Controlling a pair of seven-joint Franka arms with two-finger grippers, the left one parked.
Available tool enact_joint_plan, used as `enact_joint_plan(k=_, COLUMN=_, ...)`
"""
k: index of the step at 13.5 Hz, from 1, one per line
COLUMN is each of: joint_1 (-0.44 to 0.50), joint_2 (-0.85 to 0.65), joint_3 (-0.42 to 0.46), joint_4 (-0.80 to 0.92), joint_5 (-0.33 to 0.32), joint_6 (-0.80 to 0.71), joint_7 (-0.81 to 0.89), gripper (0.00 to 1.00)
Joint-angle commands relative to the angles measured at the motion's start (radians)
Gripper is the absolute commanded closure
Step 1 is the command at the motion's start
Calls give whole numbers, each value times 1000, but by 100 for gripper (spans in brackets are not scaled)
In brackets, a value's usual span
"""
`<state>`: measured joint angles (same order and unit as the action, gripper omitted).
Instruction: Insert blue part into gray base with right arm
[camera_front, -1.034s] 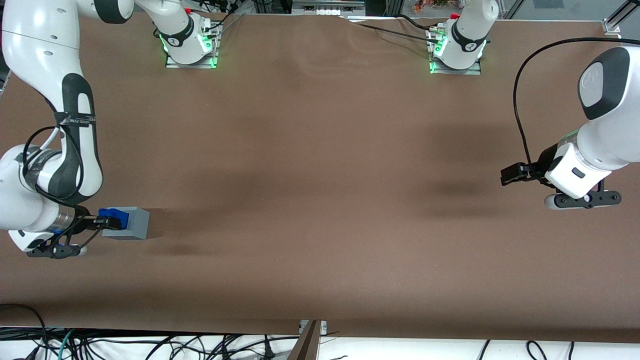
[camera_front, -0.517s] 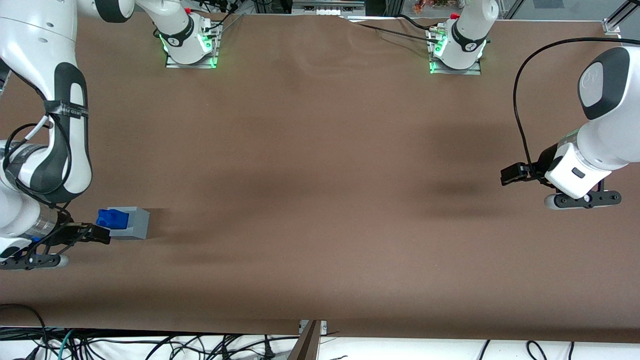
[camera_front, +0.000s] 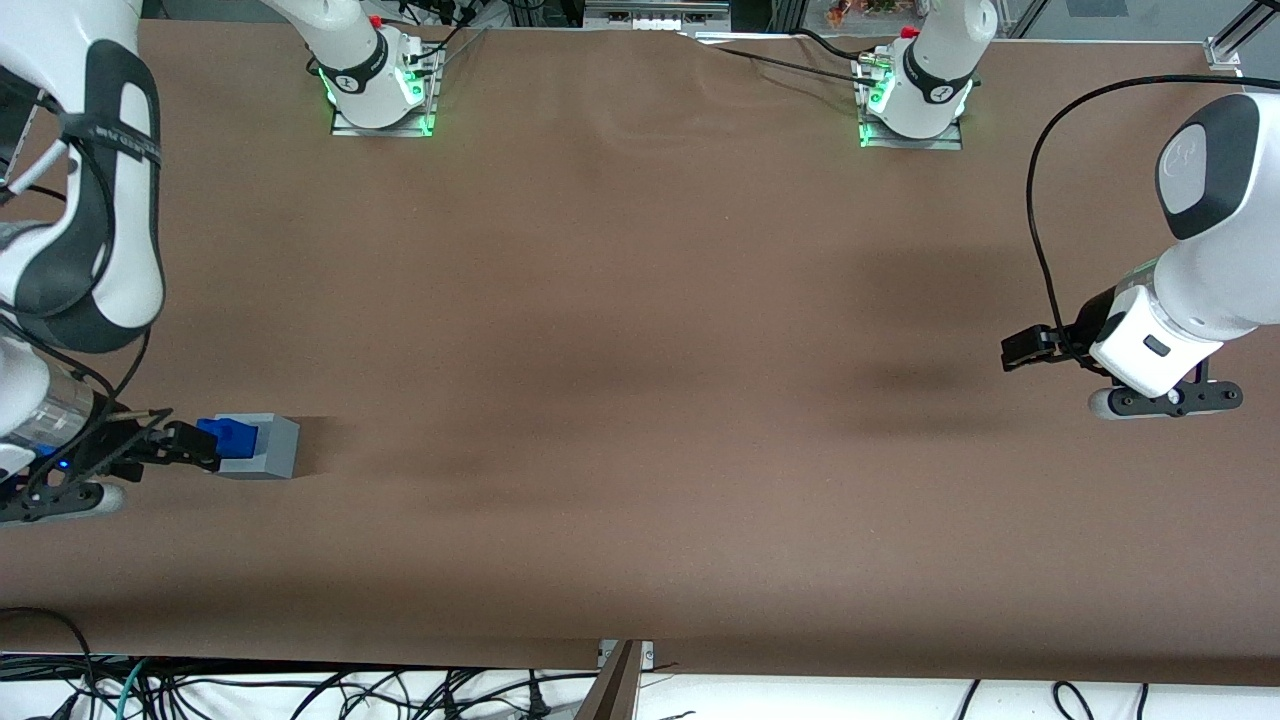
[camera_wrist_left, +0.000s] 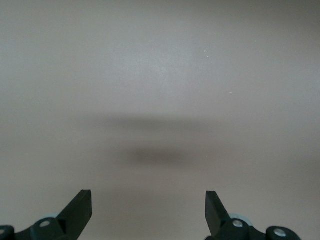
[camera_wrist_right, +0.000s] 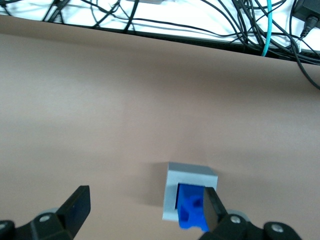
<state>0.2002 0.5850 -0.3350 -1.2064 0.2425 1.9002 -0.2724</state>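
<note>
The blue part (camera_front: 228, 434) sits in the recess of the gray base (camera_front: 270, 446), toward the working arm's end of the table, and sticks out of it. My right arm's gripper (camera_front: 195, 447) hovers just beside the base on that end, open and empty. In the right wrist view the gripper (camera_wrist_right: 145, 210) has its jaws spread wide. One finger (camera_wrist_right: 211, 209) overlaps the blue part (camera_wrist_right: 190, 207) in the gray base (camera_wrist_right: 192, 175) without holding it. The other finger is over bare table.
Two arm mounts with green lights (camera_front: 380, 95) (camera_front: 910, 105) stand at the table's edge farthest from the front camera. Loose cables (camera_front: 300, 690) lie off the table's near edge; they also show in the right wrist view (camera_wrist_right: 200, 22).
The gripper let go of the blue part and drew back from the base toward the working arm's end. The arm rose. The blue part stays in the base.
</note>
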Motion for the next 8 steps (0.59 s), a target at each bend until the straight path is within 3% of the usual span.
enact_joint_plan(k=1, joint_1=-7, joint_2=-140, joint_3=33, joint_4=-108, joint_5=-90, joint_6=-55, joint_7=-4, gripper=0)
enact_joint_plan(k=3, joint_1=-28, joint_2=-233, joint_3=144, joint_4=-194, joint_5=-286, joint_6=-52, joint_7=-1, gripper=0)
enact_joint_plan(k=8, joint_1=-88, joint_2=-445, joint_3=178, joint_4=-372, joint_5=-296, joint_6=-55, joint_7=-1, gripper=0)
